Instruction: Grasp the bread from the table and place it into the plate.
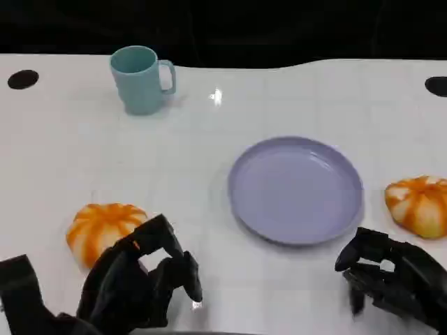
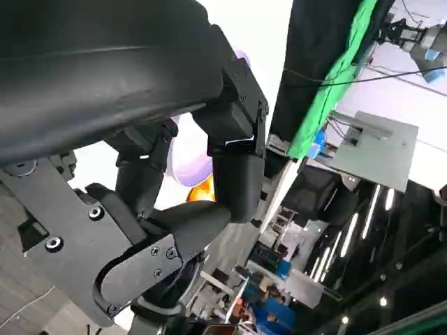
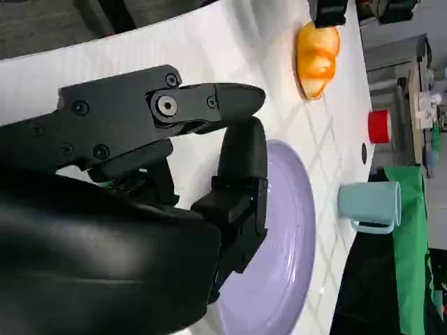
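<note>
Two orange-and-white striped breads lie on the white table. One bread (image 1: 103, 227) (image 3: 318, 59) is at the front left, the other bread (image 1: 419, 204) at the right edge, right of the lavender plate (image 1: 295, 190) (image 3: 283, 265). The plate has nothing on it. My left hand (image 1: 143, 279) (image 2: 209, 160) hovers just in front of the left bread, fingers curved and nearly closed, holding nothing. My right hand (image 1: 391, 279) (image 3: 209, 160) is low at the front right, in front of the plate's near rim, also holding nothing. In the left wrist view, a sliver of plate (image 2: 183, 157) and an orange bit of bread (image 2: 202, 190) show between the fingers.
A teal mug (image 1: 142, 78) (image 3: 370, 202) stands at the back left of the table. Dark round holes sit at the far left (image 1: 23, 79) and far right (image 1: 438, 86) of the table. A red object (image 3: 379, 125) shows beyond the table in the right wrist view.
</note>
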Robot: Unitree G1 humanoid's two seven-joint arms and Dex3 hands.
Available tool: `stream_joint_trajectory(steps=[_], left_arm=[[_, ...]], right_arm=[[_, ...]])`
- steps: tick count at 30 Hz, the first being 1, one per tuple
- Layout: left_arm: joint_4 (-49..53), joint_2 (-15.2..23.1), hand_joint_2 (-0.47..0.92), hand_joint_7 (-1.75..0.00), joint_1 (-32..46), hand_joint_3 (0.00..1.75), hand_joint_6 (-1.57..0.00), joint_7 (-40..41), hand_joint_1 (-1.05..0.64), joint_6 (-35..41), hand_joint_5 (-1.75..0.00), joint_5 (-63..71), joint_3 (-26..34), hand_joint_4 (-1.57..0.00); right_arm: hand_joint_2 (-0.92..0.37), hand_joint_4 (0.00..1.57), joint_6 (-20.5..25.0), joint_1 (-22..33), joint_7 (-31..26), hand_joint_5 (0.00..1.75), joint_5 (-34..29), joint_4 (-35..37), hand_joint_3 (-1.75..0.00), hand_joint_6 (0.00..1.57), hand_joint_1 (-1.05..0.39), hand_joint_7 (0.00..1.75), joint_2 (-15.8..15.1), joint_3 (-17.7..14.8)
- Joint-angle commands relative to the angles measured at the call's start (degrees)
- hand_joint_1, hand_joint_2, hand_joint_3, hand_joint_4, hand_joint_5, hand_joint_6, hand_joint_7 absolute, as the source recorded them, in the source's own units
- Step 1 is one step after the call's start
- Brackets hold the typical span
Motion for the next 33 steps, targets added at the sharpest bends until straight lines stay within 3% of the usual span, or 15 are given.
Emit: stream_joint_trajectory(steps=[1,9,20,25,29,30,33], left_arm=[[2.2,1.1,0.22,-1.54,-1.3,1.50,-0.72,-0.8,-0.45,-0.5,-1.67,0.4,1.1,-0.83],[3.0,0.7,0.21,-1.55,-1.9,1.45,-0.73,-0.9,-0.46,-1.0,-1.66,0.7,1.4,-0.84],[2.4,0.9,0.22,-1.54,-1.6,1.48,-0.71,-1.2,-0.45,-0.7,-1.66,0.4,1.4,-0.81],[1.3,0.2,0.32,-1.28,-1.2,1.34,-0.60,0.5,-0.46,-3.5,-1.48,2.1,1.4,-0.69],[-0.9,0.8,0.47,-0.99,-0.5,1.11,-0.52,2.3,-0.47,-7.4,-1.33,6.4,1.0,-0.58],[-1.6,1.2,0.51,-0.87,-0.4,0.98,-0.50,2.5,-0.47,-7.2,-1.29,6.7,1.0,-0.52],[-2.6,1.6,0.56,-0.75,-0.3,0.86,-0.50,2.6,-0.46,-6.3,-1.26,6.9,1.0,-0.47]], right_arm=[[-0.92,0.64,1.1,1.2,-1.7,1.75,-2.0,1.0,-0.27,0.65,-0.53,1.40,-0.6,0.6],[-0.92,0.64,2.3,1.3,-2.4,1.75,-1.6,0.4,-0.25,0.65,-0.53,1.40,-0.3,0.6],[-0.92,0.64,0.1,1.0,-1.2,1.75,-1.2,1.8,-0.27,0.63,-0.53,1.42,-0.3,0.4],[-0.92,0.65,-0.7,0.8,-1.4,1.75,-1.6,2.5,-0.27,0.63,-0.54,1.42,-0.4,0.5],[-0.92,0.64,-0.8,0.7,-1.5,1.75,-1.6,2.4,-0.26,0.64,-0.54,1.41,-0.4,0.6],[-0.92,0.64,-0.9,0.7,-1.4,1.75,-1.6,2.5,-0.27,0.64,-0.53,1.41,-0.4,0.6],[-0.92,0.65,-1.1,0.7,-1.2,1.75,-1.5,2.6,-0.27,0.64,-0.52,1.41,-0.4,0.6]])
